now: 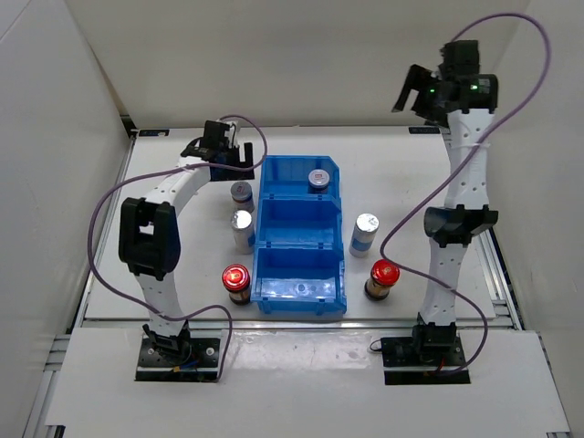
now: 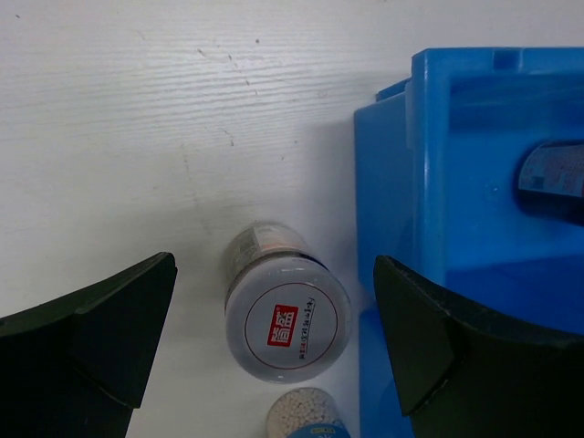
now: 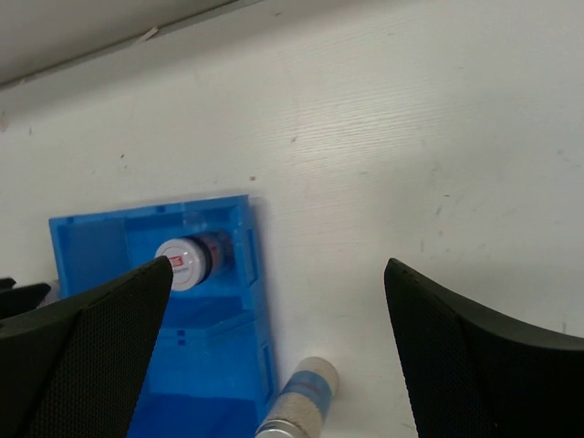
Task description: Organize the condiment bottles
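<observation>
While both arms stand clear of the bottles, the overhead view shows a blue bin (image 1: pixel 301 245) at mid-tabletop, with one grey-lidded bottle (image 1: pixel 318 179) in the compartment nearest the far edge. On the bin's left, from the far edge to the near edge, stand a second grey-lidded bottle (image 1: pixel 241 192), a silver-capped bottle (image 1: pixel 242 228) and a red-capped bottle (image 1: pixel 236 281). On its right stand the other silver-capped bottle (image 1: pixel 365 233) and the other red-capped bottle (image 1: pixel 382 278).

Left wrist view: the left jaws are spread and hang over the second grey-lidded bottle (image 2: pixel 287 319). It stands between them without contact, just beside the blue bin (image 2: pixel 401 182).

Right wrist view: the right jaws are spread and hold nothing, high above the tabletop near the far right corner. The grey-lidded bottle (image 3: pixel 187 262) is visible in its compartment.
</observation>
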Controlling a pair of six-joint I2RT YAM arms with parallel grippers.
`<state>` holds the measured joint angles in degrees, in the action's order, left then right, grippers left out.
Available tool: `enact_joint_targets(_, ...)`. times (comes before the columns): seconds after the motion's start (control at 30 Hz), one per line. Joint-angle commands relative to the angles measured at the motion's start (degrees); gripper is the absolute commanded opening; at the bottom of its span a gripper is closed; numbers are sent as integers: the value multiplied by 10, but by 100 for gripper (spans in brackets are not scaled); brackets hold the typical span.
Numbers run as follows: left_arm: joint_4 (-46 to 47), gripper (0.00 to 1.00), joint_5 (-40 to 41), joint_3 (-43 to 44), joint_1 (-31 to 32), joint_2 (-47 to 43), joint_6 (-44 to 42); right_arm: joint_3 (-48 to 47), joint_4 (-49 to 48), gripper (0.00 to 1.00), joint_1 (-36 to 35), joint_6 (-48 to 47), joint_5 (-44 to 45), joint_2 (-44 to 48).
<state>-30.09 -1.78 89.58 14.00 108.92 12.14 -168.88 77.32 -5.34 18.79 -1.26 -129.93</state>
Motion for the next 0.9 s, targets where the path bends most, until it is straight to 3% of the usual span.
enact_joint_targets(0.0, -13, 100, -25, 15, 2, -5, -12, -1, 158, 100, 48, -10, -60, -19)
enact_joint_targets(0.13, -13, 100, -19, 9, 16, 7, -18, -20, 158, 100, 83, -16, -124, -49)
enact_joint_targets(0.43, -71, 98, 18, 9, 44, 35, -12, -32, 158, 100, 116, -16, -177, -89)
enact_joint_targets(0.5, -71, 93, 26, 9, 44, 43, -12, -38, 158, 100, 121, -16, -177, -96)
enact_joint_targets(0.7, -76, 63, 26, 9, 26, 50, 15, -44, 158, 100, 133, -16, -197, -113)
enact_joint_targets(0.8, -84, 56, 46, 29, 26, 43, 15, -44, 158, 100, 138, -16, -203, -113)
enact_joint_targets(0.87, -103, 39, 94, 61, 26, 38, 15, -44, 158, 100, 138, -16, -210, -113)
